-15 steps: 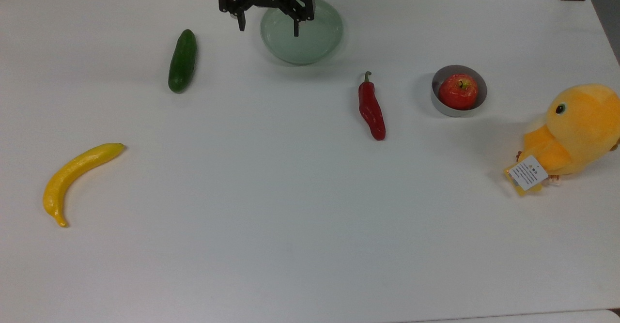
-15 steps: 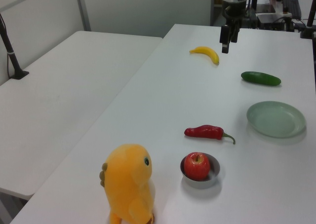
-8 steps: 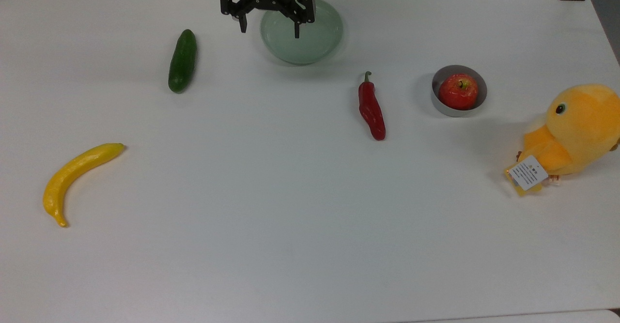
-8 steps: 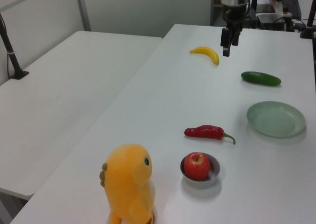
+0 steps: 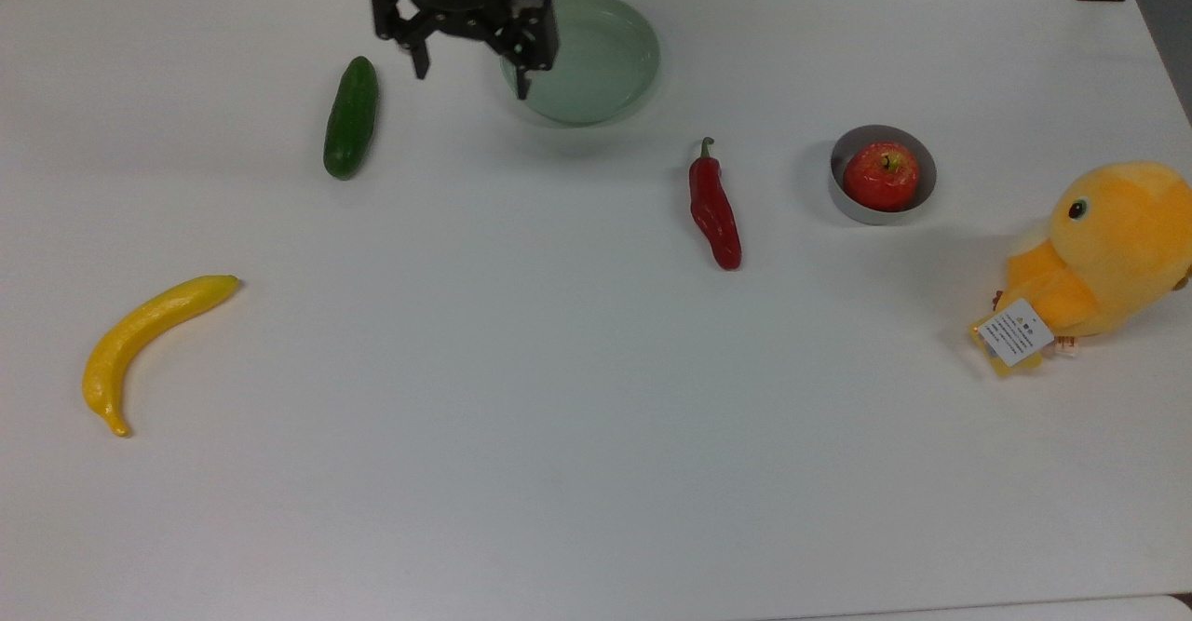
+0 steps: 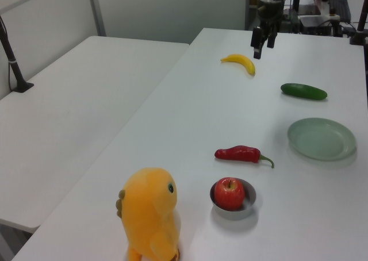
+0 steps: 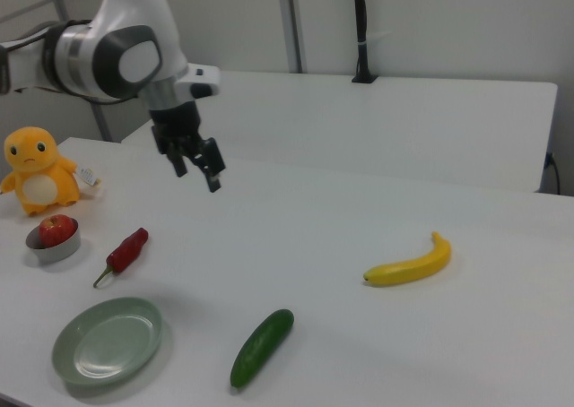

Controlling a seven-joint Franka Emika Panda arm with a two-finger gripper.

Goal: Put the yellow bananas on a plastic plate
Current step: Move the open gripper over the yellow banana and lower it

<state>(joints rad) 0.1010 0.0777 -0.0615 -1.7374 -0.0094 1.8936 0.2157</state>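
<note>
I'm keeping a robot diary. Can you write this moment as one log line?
stage: approach | gripper: open, empty, above table | banana: on table, untouched | plate: empty | cucumber: between banana and plate

nothing here that i can read. the one printed item i can see is a white tag (image 5: 1015, 331) on the orange-yellow plush chick (image 5: 1108, 249) at the top view's right; it carries a few dark lines of print, but they are too small for me to make out any words or numbers.
</note>
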